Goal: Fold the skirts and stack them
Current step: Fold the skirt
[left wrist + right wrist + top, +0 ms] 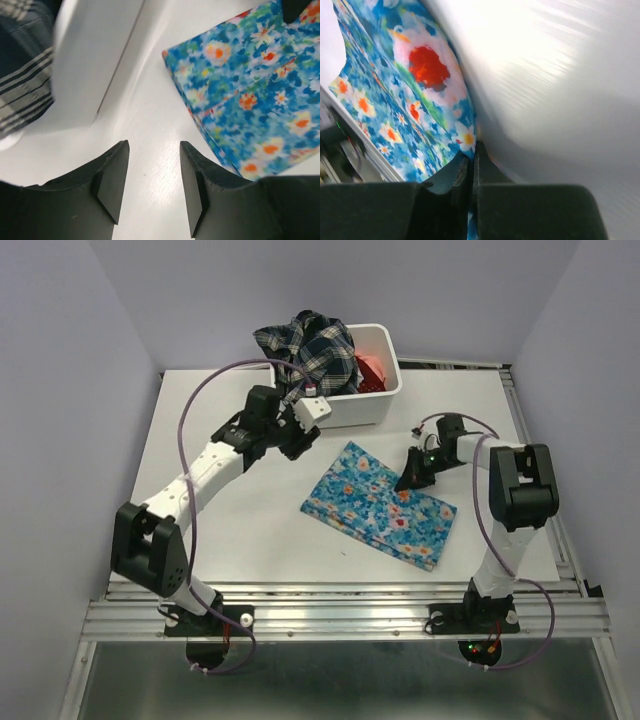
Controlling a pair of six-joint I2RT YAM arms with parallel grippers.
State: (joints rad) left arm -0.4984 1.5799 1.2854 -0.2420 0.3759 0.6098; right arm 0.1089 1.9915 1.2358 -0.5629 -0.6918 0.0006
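Pale lavender walls close in a white bench [230, 530], with a white bin [360, 412] at its far edge. A dark plaid skirt [305, 350] spills over the bin's rim and a coral-red skirt [372, 368] is tucked beside it.

The blue floral skirt [385, 505] lies flat on the bench right of centre, near the bin but apart from it. It is already a layered rectangle, with stacked edges showing along its near-left side.

The right end effector [472, 162] sits at the skirt's far-right edge, its fingers clenched on a lip of the cloth. The left end effector [153, 147] hangs released over bare bench between the bin wall and the skirt's far corner, grasping nothing.

By my reading the folding of this skirt is about done — what is in hand is the last tidying of that pinched edge. The next move probably calls for laying the edge down square on the layers beneath and letting go without dragging them askew. The left arm, close to the bin, looks well placed to reach for the plaid skirt — two garments remain unfolded.
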